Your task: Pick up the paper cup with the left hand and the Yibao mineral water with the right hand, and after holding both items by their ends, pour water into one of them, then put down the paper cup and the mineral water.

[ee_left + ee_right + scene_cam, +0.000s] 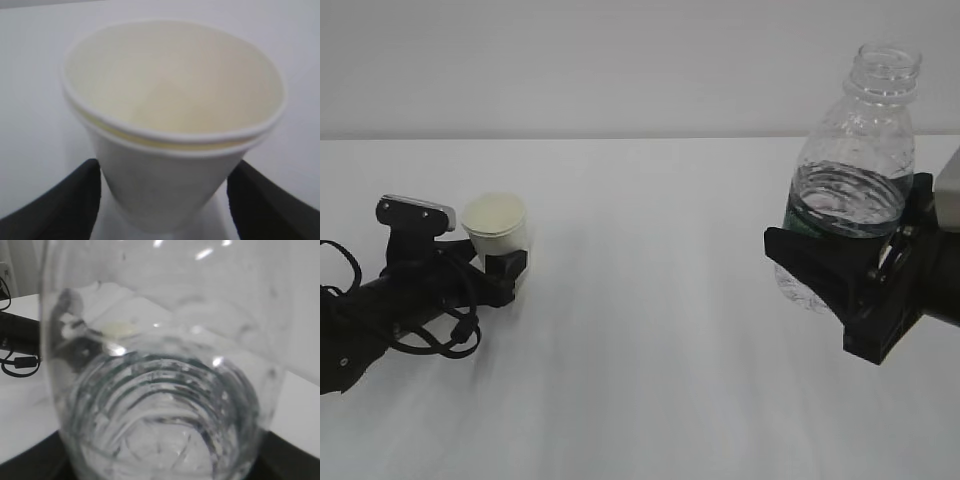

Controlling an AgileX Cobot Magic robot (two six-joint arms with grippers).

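Note:
The paper cup (495, 222) is white with a rolled rim and looks empty; it sits at the left of the table between the fingers of my left gripper (505, 268). In the left wrist view the cup (170, 100) fills the frame, and both black fingers (50, 205) press its lower wall around the left gripper (165, 200). My right gripper (850, 250) is shut on the lower body of the mineral water bottle (855, 150), which is upright, uncapped and about half full. The bottle (160, 365) fills the right wrist view, hiding most of the right gripper (160, 462).
The white table (650, 320) runs back to a grey wall. Black cables (440, 335) loop beside the left arm, and they also show at the left edge of the right wrist view (20, 365).

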